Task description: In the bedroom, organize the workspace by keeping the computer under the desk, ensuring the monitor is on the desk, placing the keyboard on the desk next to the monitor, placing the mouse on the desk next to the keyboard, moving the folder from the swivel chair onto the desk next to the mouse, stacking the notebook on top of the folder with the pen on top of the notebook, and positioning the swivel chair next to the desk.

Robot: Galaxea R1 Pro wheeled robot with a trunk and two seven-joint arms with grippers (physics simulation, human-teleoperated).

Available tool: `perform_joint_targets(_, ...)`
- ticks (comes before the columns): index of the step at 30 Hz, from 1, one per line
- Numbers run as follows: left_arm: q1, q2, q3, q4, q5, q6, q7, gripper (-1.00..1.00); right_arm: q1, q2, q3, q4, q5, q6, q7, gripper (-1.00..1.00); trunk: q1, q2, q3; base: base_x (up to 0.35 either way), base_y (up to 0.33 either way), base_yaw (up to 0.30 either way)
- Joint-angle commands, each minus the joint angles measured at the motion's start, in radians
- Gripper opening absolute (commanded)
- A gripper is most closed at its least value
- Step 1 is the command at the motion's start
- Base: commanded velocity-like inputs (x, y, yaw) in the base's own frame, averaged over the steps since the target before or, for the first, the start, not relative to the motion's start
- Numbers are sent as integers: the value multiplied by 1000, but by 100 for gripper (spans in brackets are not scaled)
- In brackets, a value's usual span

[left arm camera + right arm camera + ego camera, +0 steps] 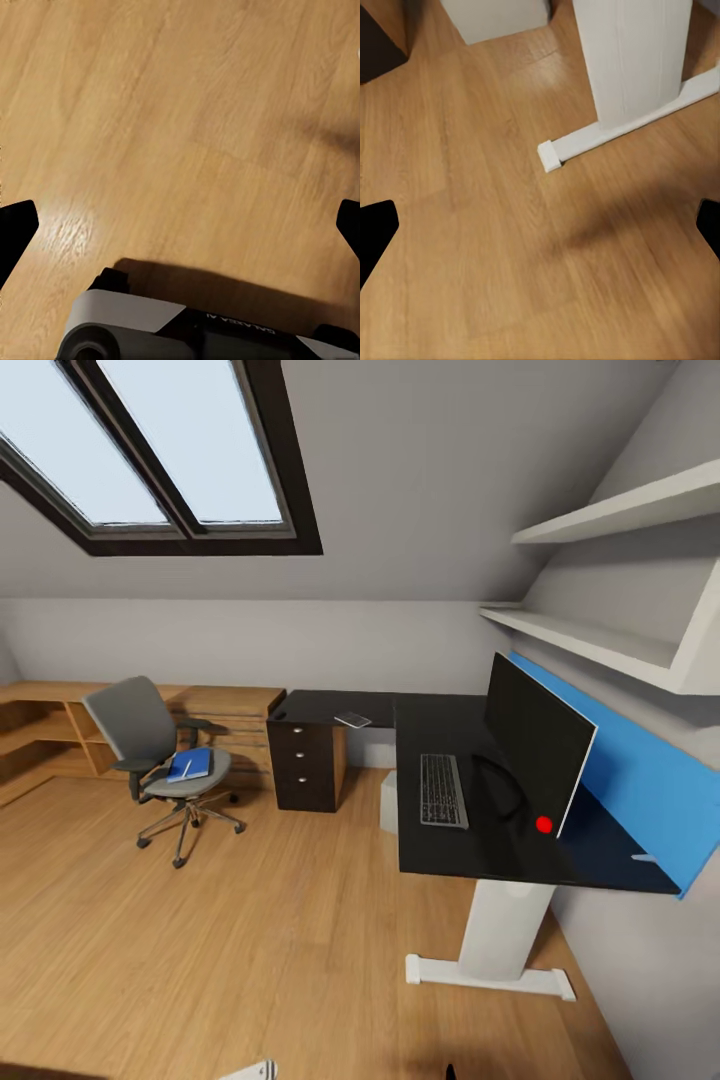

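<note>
Wide open wood-plank floor (280,940) here, warm and lightly glossy, with plenty of room between the chair and the bench. The bench (450,830) itself, an L-shaped slab with a glossy black top and sharp square edges, runs along the right wall with a blue back panel (650,780) behind it, standing on a white pedestal leg (505,940) whose flat foot bar juts out onto the floor. At the far end, a black drawer unit (302,765) with round silver knobs.

On top, the monitor (535,745), thin and wide, black face, red dot at its lower corner, stands near the back panel. Just in front of it lies the keyboard (443,790), slim, dark keys, silver rim, close to the bench's front edge. A small flat pale object lies farther back on the top; what it is, hard to say.

Under the bench, a sliver of the pale computer (388,800) peeks out.

Well off to the left stands the swivel chair (160,760), grey upholstery, chrome star base, and the blue folder (190,765) lies flat on its seat.

Left end effector (180,225): dark fingertips set wide apart over bare floor. Right end effector (540,229): likewise spread wide, nothing between, with the white leg ahead.
</note>
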Motion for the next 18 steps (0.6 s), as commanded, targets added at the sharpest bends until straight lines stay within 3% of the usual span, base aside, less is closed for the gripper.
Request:
perform_joint_targets(1,-1,1,-7,2,2,3,7,100,-1,0,8,2,2,-10,-2,100,-4,6,2,0,0,0)
perform_joint_targets(9,-1,-3,-13,23,1,1,7,100,-1,3,8,14,92,-17,-2,100,-34,62,27,0,0,0)
perform_joint_targets(11,-1,-12,-13,111,-3,0,5,100,-1,4,10,20,128,-17,-2,100,-42,76,33,0,0,0)
perform_joint_targets(13,-1,-17,-11,134,-5,-1,2,100,-1,5,10,21,147,-18,-2,100,-50,90,39,0,0,0)
perform_joint_targets(14,-1,-23,-10,154,-6,-6,0,100,-1,4,10,21,176,-18,-2,100,-54,97,42,0,0,0)
perform_joint_targets(15,-1,-31,-9,173,-6,-62,-3,100,-1,1,7,23,210,-18,-2,100,-57,104,46,0,0,0)
perform_joint_targets(18,-1,-32,-9,176,-6,-75,-3,100,0,-1,5,49,214,-18,-3,100,-69,125,55,0,0,0)
